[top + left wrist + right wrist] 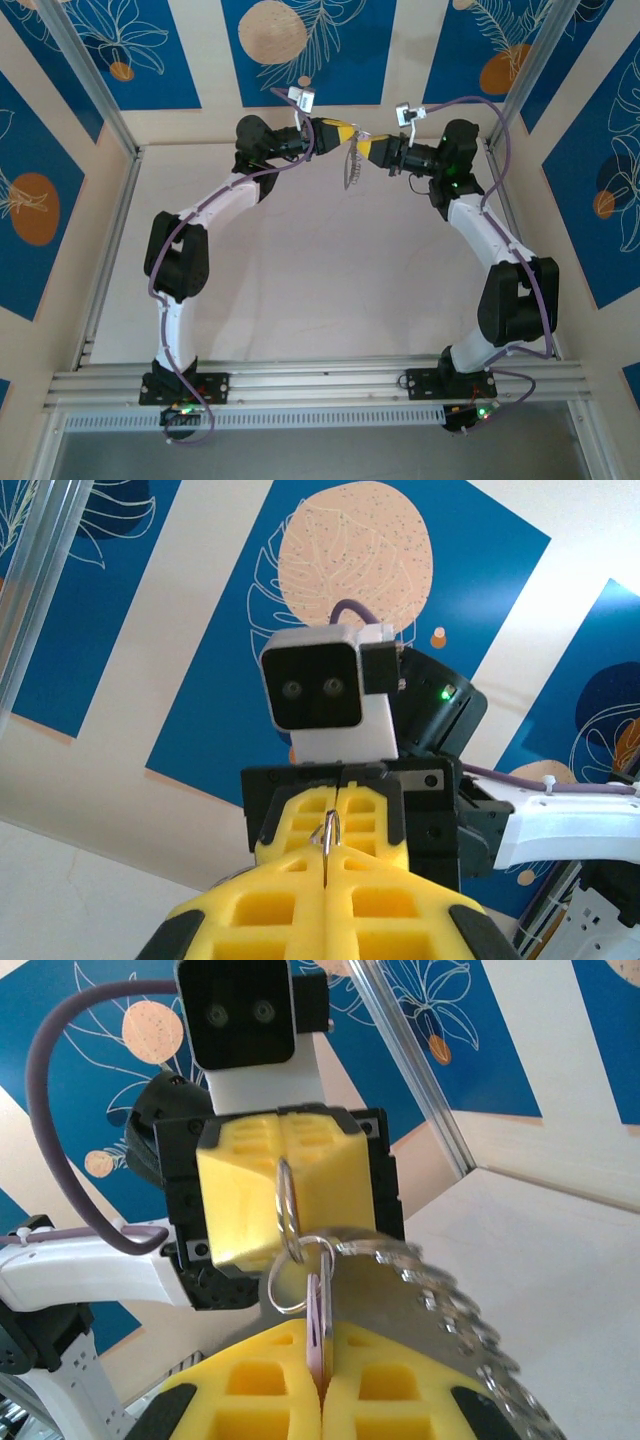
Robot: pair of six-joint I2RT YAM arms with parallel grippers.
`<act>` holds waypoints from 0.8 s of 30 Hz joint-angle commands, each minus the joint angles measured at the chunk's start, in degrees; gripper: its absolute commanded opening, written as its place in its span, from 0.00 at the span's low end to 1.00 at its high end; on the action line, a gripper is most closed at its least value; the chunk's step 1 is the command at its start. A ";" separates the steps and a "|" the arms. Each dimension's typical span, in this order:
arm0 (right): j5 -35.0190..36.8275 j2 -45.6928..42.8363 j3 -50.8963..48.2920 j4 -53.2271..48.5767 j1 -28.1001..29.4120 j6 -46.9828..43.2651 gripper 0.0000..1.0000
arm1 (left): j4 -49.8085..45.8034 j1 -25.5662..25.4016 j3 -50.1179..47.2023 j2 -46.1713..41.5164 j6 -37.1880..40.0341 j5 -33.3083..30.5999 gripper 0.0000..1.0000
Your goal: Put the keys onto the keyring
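i have the left end effector clamped on the keyring, and its grey coiled band hangs just below it. the right end effector is closed on the lilac-headed key, meeting the left one tip to tip above the worktop.

left arm raised, left fingers clamped | right arm raised, right fingers clamped

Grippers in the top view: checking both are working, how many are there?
2. The left gripper, from the left, and the right gripper, from the right, meet tip to tip near the far edge of the table.
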 commanded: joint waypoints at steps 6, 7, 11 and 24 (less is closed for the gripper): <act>-0.68 0.61 4.82 -4.67 0.46 -3.18 0.00 | 1.53 -0.66 0.11 -2.39 1.61 0.29 0.00; -0.70 0.70 4.95 -4.91 0.51 -3.31 0.00 | 1.44 -0.68 0.11 -2.34 1.62 0.40 0.00; -0.31 0.93 5.32 -5.95 0.17 -3.89 0.00 | 1.10 -0.73 -0.08 -2.46 2.13 0.40 0.00; -0.42 -0.08 5.28 -6.81 -1.77 -4.01 0.00 | 0.28 -0.73 -0.59 -2.91 3.41 0.34 0.00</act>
